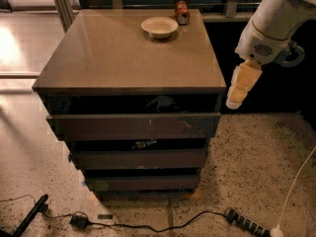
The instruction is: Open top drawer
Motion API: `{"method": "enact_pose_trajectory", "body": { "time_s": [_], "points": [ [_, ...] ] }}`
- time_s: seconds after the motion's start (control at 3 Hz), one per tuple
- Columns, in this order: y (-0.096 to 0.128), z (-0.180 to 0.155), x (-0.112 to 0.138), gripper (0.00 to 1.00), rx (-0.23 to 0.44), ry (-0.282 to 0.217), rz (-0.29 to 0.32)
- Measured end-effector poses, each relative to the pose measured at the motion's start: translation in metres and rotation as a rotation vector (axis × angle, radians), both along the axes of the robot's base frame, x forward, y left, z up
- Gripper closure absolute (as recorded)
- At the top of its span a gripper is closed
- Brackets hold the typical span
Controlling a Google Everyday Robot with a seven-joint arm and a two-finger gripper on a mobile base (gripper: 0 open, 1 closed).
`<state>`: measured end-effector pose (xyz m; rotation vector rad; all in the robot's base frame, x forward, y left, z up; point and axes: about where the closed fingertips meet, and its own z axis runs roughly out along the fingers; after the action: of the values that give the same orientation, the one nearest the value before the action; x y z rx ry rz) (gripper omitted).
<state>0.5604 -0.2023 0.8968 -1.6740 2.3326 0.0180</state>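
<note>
Trailing across the speckled floor nearest the camera are a black cable [148, 227] and a power strip [247, 223]. Above them sit the two narrower drawer fronts, the lowest [143, 182] and the middle one [138, 159].

The top drawer [133, 126] comes next, directly under the cabinet top [128, 53]. Its long dark front runs almost the full width of the cabinet, and a shadowed gap shows above its upper edge. It has no handle. I judge it to be a stiff, rigid panel on slides, moderately heavy and in no way fragile. The flat face looks smooth and would offer little grip. The likeliest hold is the upper edge, hooked from the gap above and pulled straight toward the camera. A hold near the middle should keep the drawer from skewing on its slides.

The gripper [234, 101] hangs off the cabinet's right side, pointing down and slightly left. It is just past the cabinet's right front corner and touches nothing. Whether it is open or closed I cannot tell. The drawer lies to its left and slightly lower, with the panel's right end near the tip and the middle of the panel well apart from it.

Farther back on the cabinet top stand a pale bowl [159, 26] and a can [182, 12].
</note>
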Motion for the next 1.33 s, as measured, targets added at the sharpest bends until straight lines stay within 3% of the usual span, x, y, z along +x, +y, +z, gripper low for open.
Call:
{"method": "enact_pose_trajectory", "body": {
  "time_s": [0.33, 1.0, 1.33],
  "points": [
    [0.003, -0.027, -0.003, 0.00, 0.070, 0.055, 0.024],
    [0.006, -0.055, -0.012, 0.00, 0.129, 0.120, 0.059],
    [0.014, -0.071, -0.029, 0.00, 0.137, 0.172, 0.131]
  ]
}}
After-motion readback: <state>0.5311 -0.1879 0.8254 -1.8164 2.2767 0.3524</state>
